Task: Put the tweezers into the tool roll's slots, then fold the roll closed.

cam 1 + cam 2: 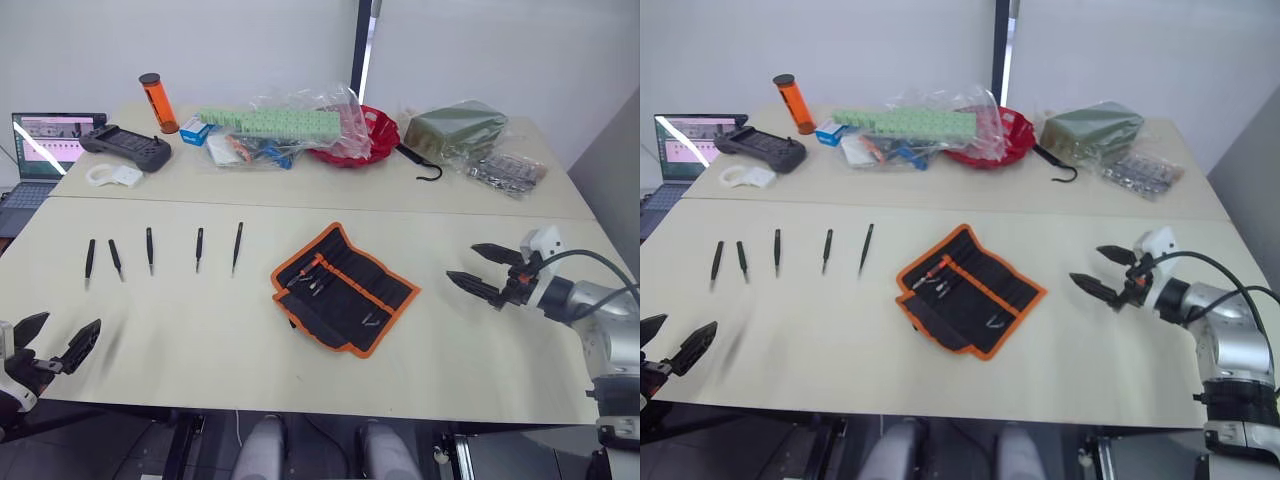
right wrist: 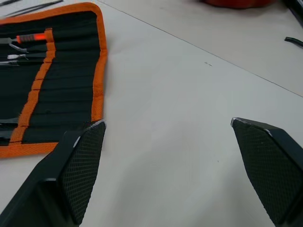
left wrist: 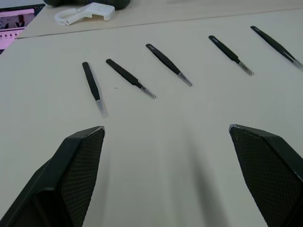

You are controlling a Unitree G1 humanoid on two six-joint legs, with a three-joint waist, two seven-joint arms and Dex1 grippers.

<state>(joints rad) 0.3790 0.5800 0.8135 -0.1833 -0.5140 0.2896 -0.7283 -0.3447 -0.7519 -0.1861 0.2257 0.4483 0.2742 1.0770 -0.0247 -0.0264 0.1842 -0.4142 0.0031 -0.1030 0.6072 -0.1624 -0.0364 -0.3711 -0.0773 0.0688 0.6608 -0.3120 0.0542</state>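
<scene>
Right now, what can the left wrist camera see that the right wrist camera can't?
Left wrist view: five tweezers lying in a row on the table, beyond the open left tool. Right wrist view: the tool roll lying open, with the open right tool beside it. Both share the same beige table.

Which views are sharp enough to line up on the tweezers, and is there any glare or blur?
Left wrist view: the five slim black metal tweezers are crisp, soft shadows beside them, no glare. Left eye view: slight motion smear around the open left end effector; the cream table is evenly lit. Right wrist view: the orange-edged black fabric tool roll is sharp, and the right end effector is open.
</scene>
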